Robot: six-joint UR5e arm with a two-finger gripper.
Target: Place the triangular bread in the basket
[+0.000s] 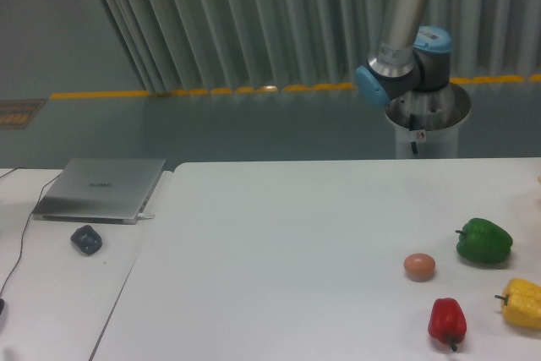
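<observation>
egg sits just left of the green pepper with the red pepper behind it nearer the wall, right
Not quite. The egg does sit left of the green pepper, but the red pepper lies in front of it, nearer the camera, not behind it. The fixed camera view shows this.

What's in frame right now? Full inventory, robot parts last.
green pepper: 1, green, right side of the white table
yellow pepper: 1, yellow, right edge, near corner, partly cut off
red pepper: 1, red, front right, left of the yellow one
egg: 1, brown, left of the green pepper
laptop: 1, silver, closed, on the left table
small dark object: 1, dark grey, in front of the laptop
cable: 1, dark, far left edge
triangular bread: not in view
basket: not in view
robot arm: 1, grey with blue joints, upper right; gripper out of frame
</observation>
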